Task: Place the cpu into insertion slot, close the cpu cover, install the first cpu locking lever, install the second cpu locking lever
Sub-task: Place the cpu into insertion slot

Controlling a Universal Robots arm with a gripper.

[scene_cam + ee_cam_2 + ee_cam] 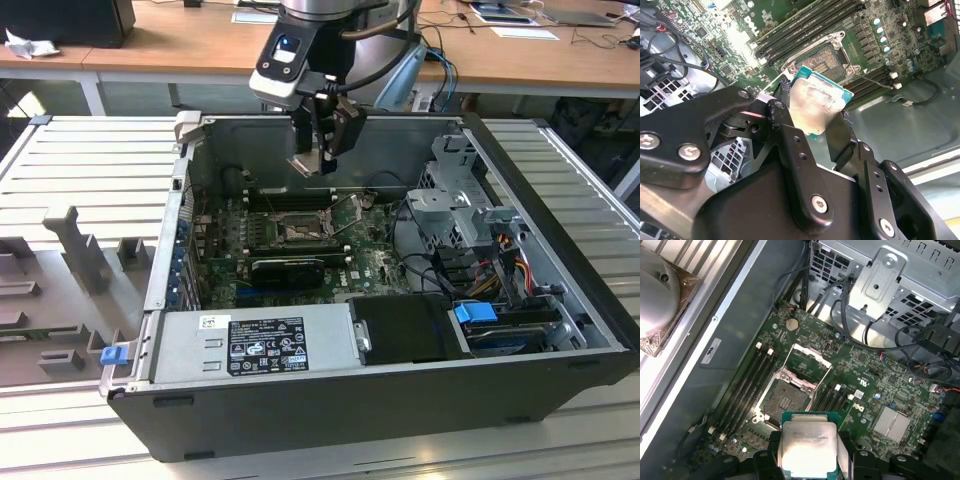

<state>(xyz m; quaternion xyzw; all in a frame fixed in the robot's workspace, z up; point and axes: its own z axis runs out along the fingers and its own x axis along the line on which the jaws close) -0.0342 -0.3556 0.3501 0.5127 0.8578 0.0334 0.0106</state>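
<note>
My gripper [320,152] hangs over the open computer case, shut on the cpu [311,165]. The silver-topped chip with its green rim sits between the black fingers in both wrist views [807,442] [817,105]. On the green board below lies the insertion slot [784,401] [298,232], a dark square socket in a silvery frame, and nothing is in it. The cpu is above the slot and apart from it. The cpu cover [809,361] is swung open and stands at the right side of the slot.
A grey power-supply box [255,345] fills the case's near side. A metal drive cage [460,200] with coloured cables [510,265] stands at the exterior view's right. Long black memory slots [747,380] flank the socket. The case's walls [330,410] ring the board.
</note>
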